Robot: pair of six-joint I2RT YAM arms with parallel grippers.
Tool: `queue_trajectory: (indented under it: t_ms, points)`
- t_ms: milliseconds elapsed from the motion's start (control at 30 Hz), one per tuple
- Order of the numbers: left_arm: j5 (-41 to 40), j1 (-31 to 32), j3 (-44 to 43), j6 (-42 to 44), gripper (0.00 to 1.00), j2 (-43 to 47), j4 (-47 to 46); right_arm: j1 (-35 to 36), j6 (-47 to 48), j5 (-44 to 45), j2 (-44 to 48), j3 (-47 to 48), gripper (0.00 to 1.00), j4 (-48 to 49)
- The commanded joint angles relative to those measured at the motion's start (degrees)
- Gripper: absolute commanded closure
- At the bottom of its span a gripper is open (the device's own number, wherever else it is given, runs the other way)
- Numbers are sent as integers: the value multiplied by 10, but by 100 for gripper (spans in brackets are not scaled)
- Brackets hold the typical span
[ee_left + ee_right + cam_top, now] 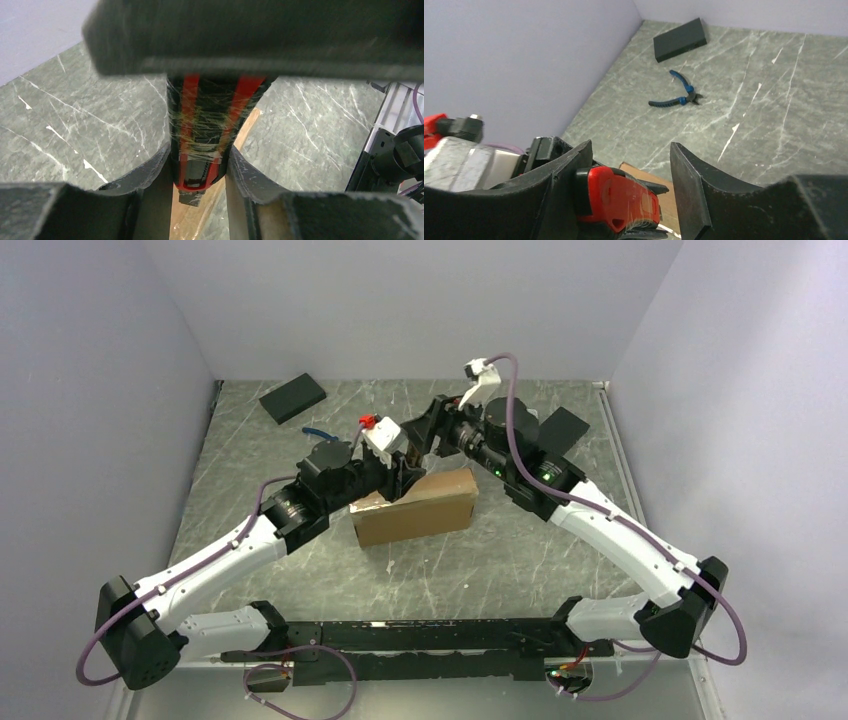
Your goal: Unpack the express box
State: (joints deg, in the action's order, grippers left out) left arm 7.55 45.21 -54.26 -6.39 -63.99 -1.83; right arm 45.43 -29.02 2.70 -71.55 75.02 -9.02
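Nearest us, the left arm reaches up from the near edge of the table. We see a black block in the far left corner, with blue pliers near it. The left gripper is clenched on a red-and-black utility knife, nose down over the express box at the table's middle. The right gripper stands released, jaws apart about the knife's red end. A second black block lies near the far right edge.
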Motion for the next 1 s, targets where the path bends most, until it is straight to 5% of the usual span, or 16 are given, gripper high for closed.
queue_trajectory:
  t_ms: [0, 167, 267, 333, 367, 400, 467, 500, 533, 633, 967]
  points:
    - [-4, 4, -22, 19, 100, 9, -27, 22, 22, 31, -11, 37, 39, -27]
    - [-9, 4, -22, 25, 100, 12, -25, 44, 29, 59, -21, 39, 42, -46]
    - [-11, 4, -20, 27, 100, 13, -25, 51, 26, 69, -23, 33, 53, -45]
    - [-10, 4, -20, 27, 100, 14, -25, 53, 29, 77, -22, 33, 77, -47]
    - [-9, 4, -21, 26, 100, 14, -23, 54, 30, 85, -19, 33, 97, -52]
    - [-8, 4, -23, 25, 98, 14, -18, 54, 31, 96, -17, 32, 100, -57]
    - [-9, 4, -26, 10, 64, 17, -9, 54, 42, 122, -2, 23, 100, -57]
    - [-15, 4, -23, -2, 28, 21, -6, 54, 49, 139, 10, 15, 100, -51]
    - [-20, 3, -16, -13, 12, 25, -11, 54, 54, 158, 23, 3, 100, -41]
    - [6, 3, -2, -15, 1, 44, -10, 53, 44, 240, 67, -31, 100, -14]
    - [197, -3, -71, 178, 0, 37, 162, 51, 173, 344, 167, -93, 100, 31]
